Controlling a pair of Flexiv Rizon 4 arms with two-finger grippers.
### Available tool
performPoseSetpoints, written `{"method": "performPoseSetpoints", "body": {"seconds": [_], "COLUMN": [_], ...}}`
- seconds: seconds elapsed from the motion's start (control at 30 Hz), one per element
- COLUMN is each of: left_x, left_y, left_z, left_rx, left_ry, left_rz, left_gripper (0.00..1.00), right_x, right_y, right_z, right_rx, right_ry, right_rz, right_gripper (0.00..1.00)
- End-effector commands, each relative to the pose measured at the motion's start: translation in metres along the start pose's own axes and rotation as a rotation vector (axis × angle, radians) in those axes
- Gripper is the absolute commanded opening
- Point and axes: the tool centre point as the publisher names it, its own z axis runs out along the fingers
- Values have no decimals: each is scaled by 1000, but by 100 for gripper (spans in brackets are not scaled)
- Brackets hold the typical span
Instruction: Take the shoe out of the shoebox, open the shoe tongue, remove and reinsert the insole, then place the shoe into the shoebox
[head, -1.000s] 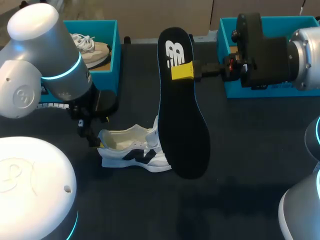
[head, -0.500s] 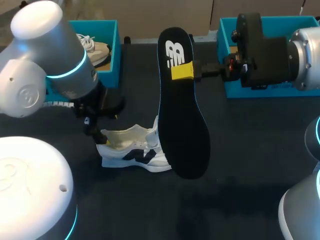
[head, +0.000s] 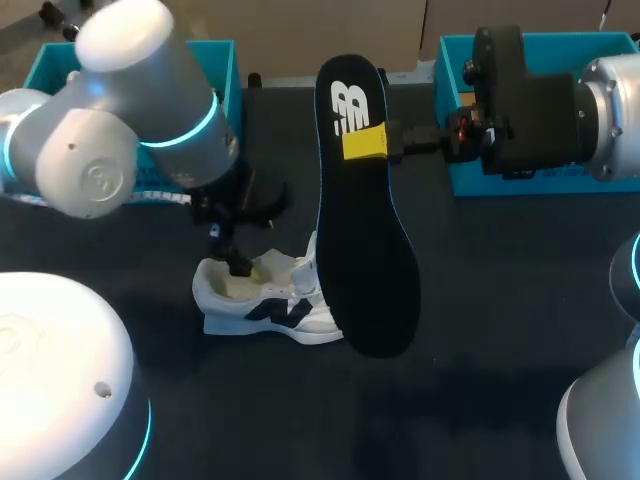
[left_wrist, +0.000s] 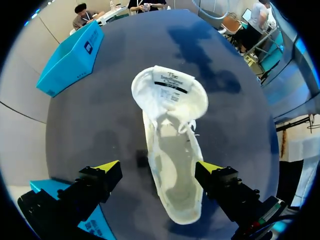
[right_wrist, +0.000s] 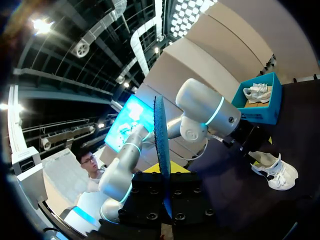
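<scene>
- While the right pincer pinches the insole edge-on between its fingers,
- the left pincer hangs spread over the shoe on the bench.

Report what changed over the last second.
The left arm swung toward the middle, carrying the left gripper from beside the shoe at its heel to above its opening, fingers open. The shoe kept its place, and the right gripper stayed shut on the insole.

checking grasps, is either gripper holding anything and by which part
The right gripper is shut on the insole near its heel end. The left gripper is open over the shoe, holding nothing.
</scene>
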Motion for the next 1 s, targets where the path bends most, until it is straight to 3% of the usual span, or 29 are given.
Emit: {"method": "performPoseSetpoints", "body": {"seconds": [0.03, 0.57, 0.63, 0.73, 0.8, 0.83, 0.93, 1.0], "left_x": [-18, -17, -16, -11, -12, -12, -9, -8], "left_y": [-11, 2, 3, 2, 2, 2, 3, 3], "left_z": [26, 74, 77, 77, 78, 79, 79, 79], "left_rx": [-12, -41, -42, -40, -36, -33, -25, -21], "left_ry": [33, 116, 125, 131, 134, 135, 138, 141], "left_rz": [2, 4, 2, 3, 5, 5, -1, -1], "left_gripper": [100, 100, 96, 81, 57, 51, 3, 0], "right_x": [3, 3, 3, 3, 3, 3, 3, 3], "right_y": [-3, -3, -3, -3, -3, -3, -3, -3], "right_z": [4, 4, 4, 4, 4, 4, 4, 4], "right_rx": [-8, -8, -8, -8, -8, -8, -8, -8], "right_ry": [-4, -4, -4, -4, -4, -4, -4, -4], "right_rz": [2, 2, 2, 2, 2, 2, 2, 2], "right_gripper": [0, 0, 0, 0, 0, 0, 0, 0]}}
